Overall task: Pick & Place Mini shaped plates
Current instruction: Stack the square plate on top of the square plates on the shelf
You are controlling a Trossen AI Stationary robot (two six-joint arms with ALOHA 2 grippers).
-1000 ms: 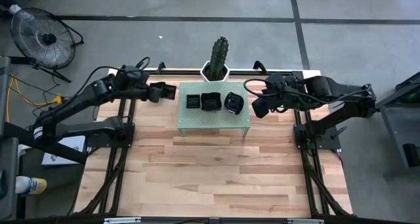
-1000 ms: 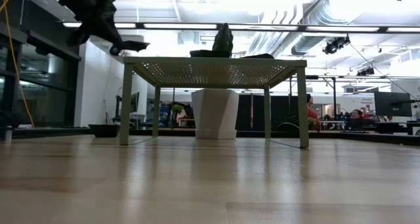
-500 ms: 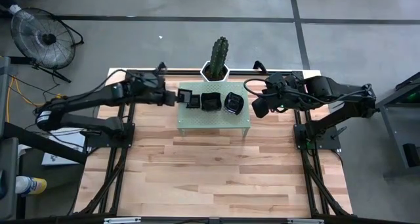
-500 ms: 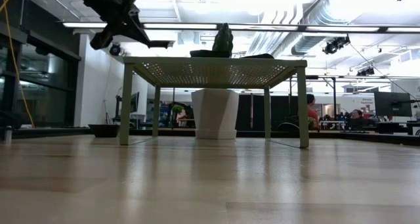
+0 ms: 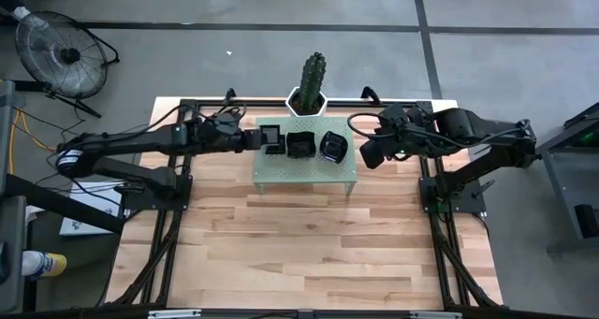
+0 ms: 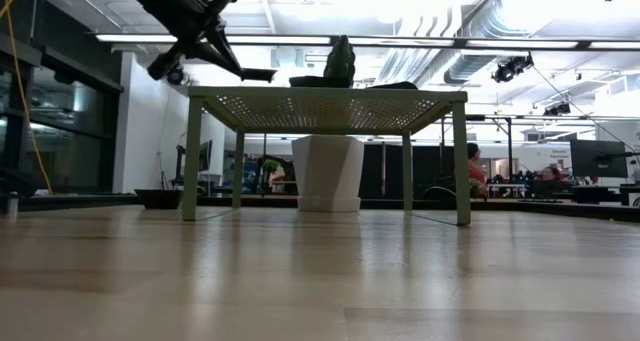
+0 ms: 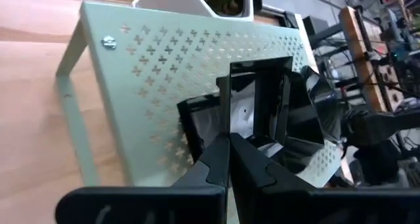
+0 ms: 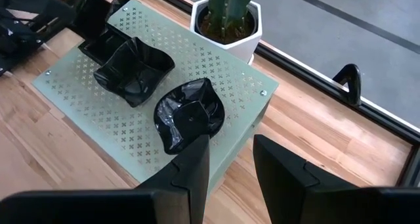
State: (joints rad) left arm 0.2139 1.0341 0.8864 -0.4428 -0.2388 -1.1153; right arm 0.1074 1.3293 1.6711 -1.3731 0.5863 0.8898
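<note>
Black glossy dishes, three positions on a pale green perforated stand (image 5: 306,166), which sits at the far middle of the wooden table (image 5: 309,244).
- Square plate (image 5: 271,135): pinched by its edge in the closed left gripper (image 5: 255,138), held above another square plate (image 7: 207,129) that rests on the stand's left end.
- Wavy-edged plate (image 8: 133,71): centre of the stand.
- Rounded, crinkled plate (image 8: 189,113): right end of the stand.
- Right gripper (image 8: 228,159): fingers parted, nothing between them, poised just off the stand's right edge.
- White hexagonal pot (image 5: 306,102): behind the stand, containing a green cactus (image 5: 313,74).
</note>
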